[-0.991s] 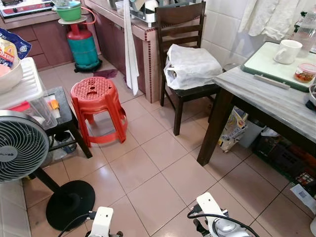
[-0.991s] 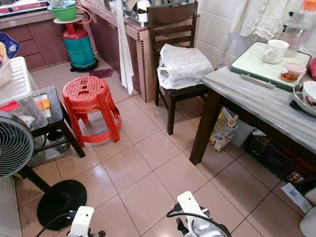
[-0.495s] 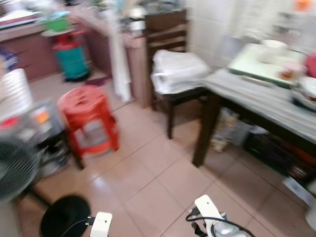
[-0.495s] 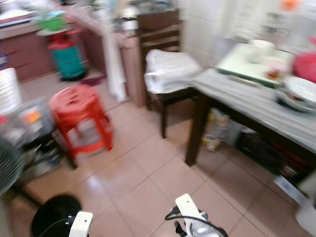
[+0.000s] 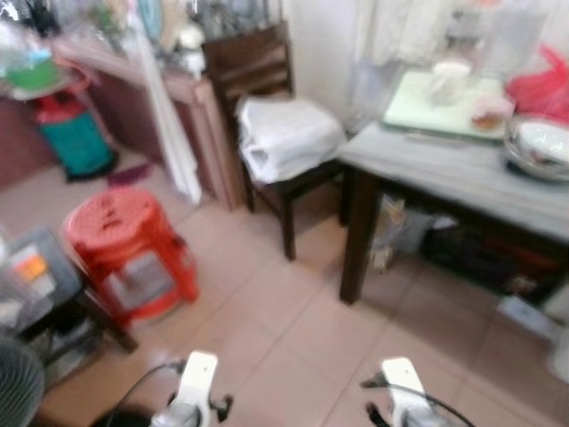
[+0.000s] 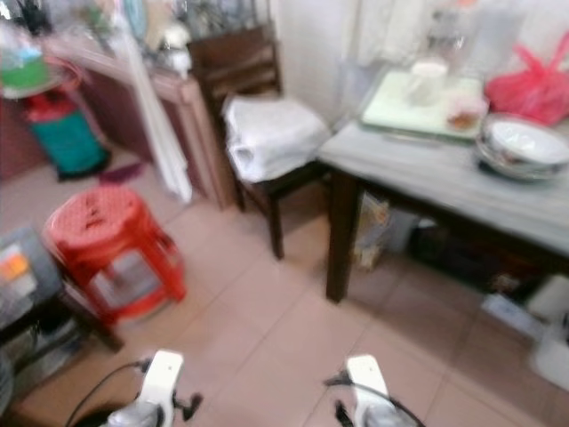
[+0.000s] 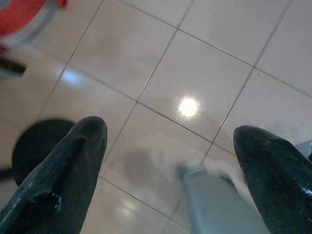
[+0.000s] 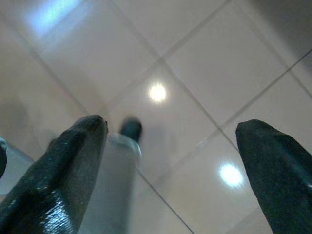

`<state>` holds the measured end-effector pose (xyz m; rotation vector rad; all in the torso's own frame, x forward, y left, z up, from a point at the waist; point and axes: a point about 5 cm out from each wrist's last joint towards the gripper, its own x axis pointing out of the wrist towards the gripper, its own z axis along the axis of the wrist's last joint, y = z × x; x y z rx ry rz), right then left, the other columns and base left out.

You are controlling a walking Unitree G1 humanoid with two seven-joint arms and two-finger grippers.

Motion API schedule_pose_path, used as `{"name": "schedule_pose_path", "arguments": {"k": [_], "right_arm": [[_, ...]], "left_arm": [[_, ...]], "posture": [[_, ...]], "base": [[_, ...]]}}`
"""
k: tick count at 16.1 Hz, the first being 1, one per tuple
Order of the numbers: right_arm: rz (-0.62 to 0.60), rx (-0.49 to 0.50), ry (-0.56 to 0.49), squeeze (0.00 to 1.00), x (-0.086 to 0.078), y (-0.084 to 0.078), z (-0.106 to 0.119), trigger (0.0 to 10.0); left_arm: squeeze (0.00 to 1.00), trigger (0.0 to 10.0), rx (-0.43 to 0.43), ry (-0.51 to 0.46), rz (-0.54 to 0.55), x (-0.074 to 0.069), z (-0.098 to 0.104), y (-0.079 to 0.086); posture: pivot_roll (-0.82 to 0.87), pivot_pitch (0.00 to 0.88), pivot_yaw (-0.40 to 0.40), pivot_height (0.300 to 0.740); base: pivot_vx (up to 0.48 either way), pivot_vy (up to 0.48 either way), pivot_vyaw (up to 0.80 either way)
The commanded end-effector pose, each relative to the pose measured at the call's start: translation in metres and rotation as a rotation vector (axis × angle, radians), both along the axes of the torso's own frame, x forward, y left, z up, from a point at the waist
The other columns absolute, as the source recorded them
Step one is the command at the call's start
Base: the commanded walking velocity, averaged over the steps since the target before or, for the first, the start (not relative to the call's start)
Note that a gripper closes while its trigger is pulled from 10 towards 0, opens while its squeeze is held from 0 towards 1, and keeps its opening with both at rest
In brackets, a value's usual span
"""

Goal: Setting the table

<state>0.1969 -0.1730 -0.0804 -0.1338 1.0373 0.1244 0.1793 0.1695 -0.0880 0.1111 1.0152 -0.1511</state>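
A grey marble-top table with dark legs stands at the right. On it lie a pale green tray with a white mug and a small lidded jar, and a metal bowl beside a red bag. Both arms hang low at the bottom edge. My left gripper is open over bare floor tiles. My right gripper is open too, with nothing between its fingers.
A dark wooden chair holding a white plastic bag stands by the table's left end. A red plastic stool sits at the left, a green gas cylinder behind it. Boxes and bags lie under the table. The view is blurred.
The whole view has swung to the right: the table, bowl and red bag have come further into view, and the fan and stool have slid left. Both arms still hang low.
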Motion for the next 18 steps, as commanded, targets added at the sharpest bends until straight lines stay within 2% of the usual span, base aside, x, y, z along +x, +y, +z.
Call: {"name": "schedule_pose_path", "arguments": {"k": [1,2,8,11,14,18], "right_arm": [[0.009,0.026,-0.026,0.00,0.0074,0.0093,0.0033,10.0],[0.001,0.028,-0.028,0.00,0.0082,0.0090,0.0038,10.0],[0.006,0.022,-0.037,0.00,0.0113,0.0099,0.0054,10.0],[-0.004,0.020,-0.036,0.00,0.0115,0.0103,0.0054,10.0],[-0.001,0.016,-0.029,0.00,0.0108,0.0110,0.0049,10.0],[0.006,0.009,-0.027,0.00,0.0101,0.0113,0.0044,10.0]], "left_arm": [[0.00,10.0,0.018,0.067,0.014,-0.0177,-0.0073,0.0094],[0.00,10.0,0.021,0.068,0.018,-0.0176,-0.0073,0.0099],[0.00,10.0,0.015,0.046,0.027,-0.0140,-0.0055,0.0109],[0.00,10.0,0.050,0.010,0.009,-0.0103,-0.0034,0.0129],[0.00,10.0,0.010,0.021,0.014,-0.0117,-0.0039,0.0118],[0.00,10.0,0.020,0.031,0.005,-0.0134,-0.0046,0.0129]], "posture": [[-0.06,0.000,0.067,0.740],[-0.06,0.000,0.069,0.740],[-0.05,0.000,0.072,0.740],[-0.04,0.000,0.072,0.740],[-0.04,0.000,0.076,0.740],[-0.05,0.000,0.080,0.740]], "base": [[0.259,0.000,-0.77],[0.000,0.000,-0.74],[0.000,0.000,0.00],[0.000,0.000,0.00],[0.000,0.000,-0.79],[0.000,0.000,-0.78]]}}
